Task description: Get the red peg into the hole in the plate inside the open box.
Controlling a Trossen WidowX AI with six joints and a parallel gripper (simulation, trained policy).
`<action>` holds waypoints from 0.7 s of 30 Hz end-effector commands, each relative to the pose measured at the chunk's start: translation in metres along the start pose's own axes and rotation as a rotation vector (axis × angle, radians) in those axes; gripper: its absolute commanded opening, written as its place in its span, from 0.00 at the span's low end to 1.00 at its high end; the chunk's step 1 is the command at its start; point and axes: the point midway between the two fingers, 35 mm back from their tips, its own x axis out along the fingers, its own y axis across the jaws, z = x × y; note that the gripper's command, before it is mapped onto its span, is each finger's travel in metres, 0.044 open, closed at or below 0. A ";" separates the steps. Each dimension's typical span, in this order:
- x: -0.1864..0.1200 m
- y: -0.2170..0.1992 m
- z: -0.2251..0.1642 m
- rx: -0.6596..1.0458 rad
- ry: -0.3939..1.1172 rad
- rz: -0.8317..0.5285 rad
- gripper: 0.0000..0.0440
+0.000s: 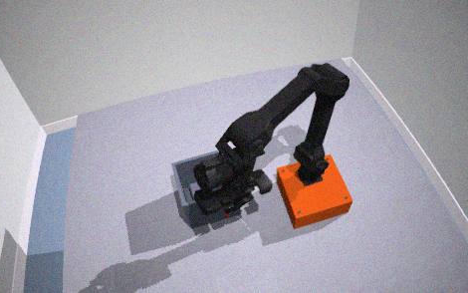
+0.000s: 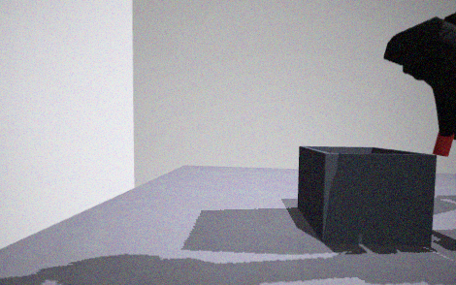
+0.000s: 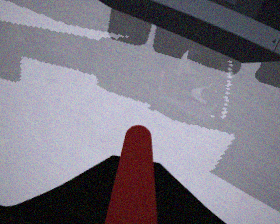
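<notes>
The red peg (image 1: 227, 213) (image 2: 443, 144) (image 3: 137, 170) is held between the fingers of my gripper (image 1: 227, 208) (image 2: 446, 136) (image 3: 136, 163), which is shut on it. In the exterior view the peg sticks out below the fingertips, slightly tilted, its lower end level with the box's right top corner. The open dark grey box (image 1: 180, 198) (image 2: 379, 199) (image 3: 226, 16) stands on the table. The wrist view shows table beyond the peg's end and the box at the upper right, so the peg is outside the box. The arm hides much of the box in the top view; the plate's hole cannot be made out.
The arm's orange base block (image 1: 323, 201) stands to the right of the box in the top view. The arm arches from it over the box. Shadows of the arm and box lie across the pale table (image 1: 123, 140) (image 2: 208, 189). Walls stand around the table.
</notes>
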 end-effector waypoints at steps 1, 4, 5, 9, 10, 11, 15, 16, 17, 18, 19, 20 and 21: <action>-0.009 0.002 0.018 0.008 -0.029 -0.002 0.00; -0.011 0.002 0.029 0.017 -0.044 -0.009 0.00; -0.012 0.002 0.032 0.020 -0.049 -0.012 0.00; -0.013 0.000 0.046 0.033 -0.066 -0.027 0.00; -0.013 0.000 0.049 0.035 -0.069 -0.031 0.00; -0.013 -0.001 0.052 0.038 -0.072 -0.035 0.00; -0.013 -0.003 0.064 0.049 -0.083 -0.052 0.00; -0.012 -0.004 0.067 0.051 -0.085 -0.056 0.00; -0.012 -0.004 0.069 0.053 -0.087 -0.061 0.00; -0.012 -0.005 0.072 0.056 -0.088 -0.065 0.00; -0.011 -0.005 0.074 0.058 -0.089 -0.069 0.00; -0.011 -0.006 0.077 0.060 -0.091 -0.074 0.00; -0.010 -0.006 0.079 0.061 -0.091 -0.078 0.00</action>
